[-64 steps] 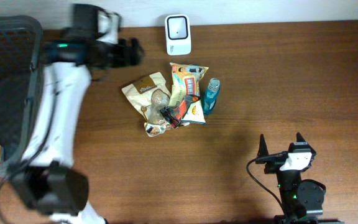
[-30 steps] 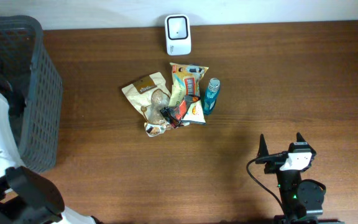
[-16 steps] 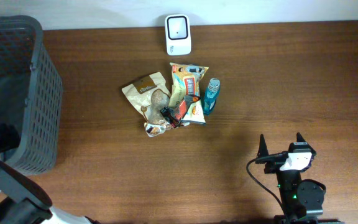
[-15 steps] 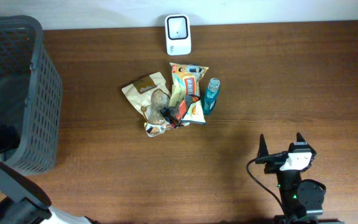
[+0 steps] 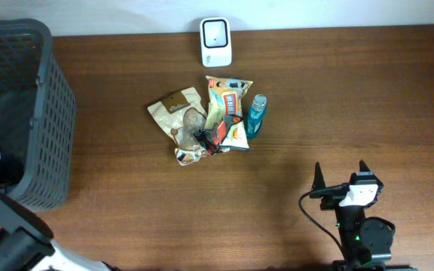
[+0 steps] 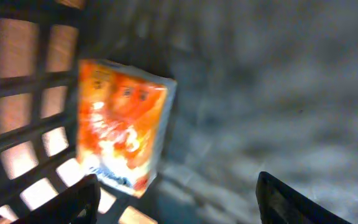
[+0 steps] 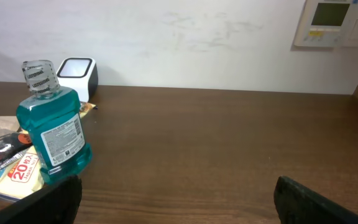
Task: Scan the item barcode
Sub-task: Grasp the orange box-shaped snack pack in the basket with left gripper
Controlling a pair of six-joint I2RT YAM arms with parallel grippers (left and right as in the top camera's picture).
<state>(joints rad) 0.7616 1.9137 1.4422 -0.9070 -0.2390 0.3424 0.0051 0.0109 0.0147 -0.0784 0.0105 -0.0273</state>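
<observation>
**Ann:** While the left gripper point(image 6: 179, 200) hangs inside the basket point(image 6: 17, 93), what's in front of it?

**Bo:** An orange pack point(image 6: 124, 127), right by the lattice wall. It sits ahead of the gripper, nearer the finger on the left of the wrist view. Nothing is touching it. The picture is blurred, so I can't read the print or find a barcode.

**Ann:** And the jaws?

**Bo:** Spread apart, one tip in each bottom corner, and only basket floor between them. Nothing is held.

**Ann:** Over to the right gripper point(image 5: 340, 168)!

**Bo:** It's low over the table point(image 5: 353, 90), fingers wide apart and empty too.

**Ann:** Where are the things to scan from there?

**Bo:** They're all ahead of it and off to its left, well apart from the fingers. The blue bottle point(image 7: 51, 130) stands upright, clear cap on top, white label facing the gripper. The bags point(image 5: 202, 117) lie in a heap just beside the bottle, on the side away from the gripper, and one touches it.

**Ann:** And the scanner point(image 5: 216, 41)?

**Bo:** It's a white box farther ahead of the right gripper, past the bottle, at the table's far edge. It's near the heap but not touching it.
</observation>
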